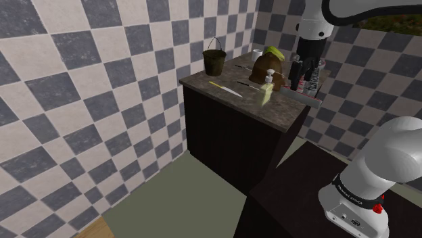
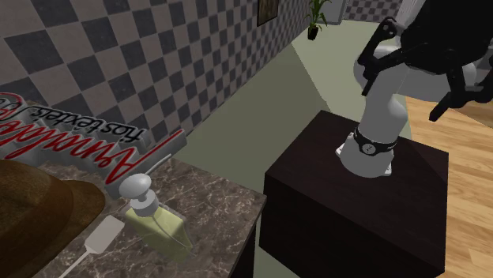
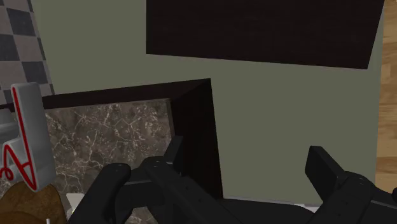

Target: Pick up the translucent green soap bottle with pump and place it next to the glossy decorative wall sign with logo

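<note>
Lower left, second exterior view: soap bottle (image 2: 160, 227) upright near sign (image 2: 87, 136). Likely light, stiff, slick; pinch flat body below pump. Gripper (image 3: 245, 151) spread, empty.

The claw (image 3: 248, 159) hangs with its two black fingers well apart and nothing between them. Under its one finger lies the corner of the marble table (image 3: 108, 127), dark-edged. On the table stands the grey sign (image 3: 28, 137) with red script; just beside it is a brown thing (image 3: 28, 203), perhaps a hat. Beyond are grey-green floor (image 3: 286, 108), the dark stand (image 3: 254, 28) and a checkered wall (image 3: 16, 38).
</note>
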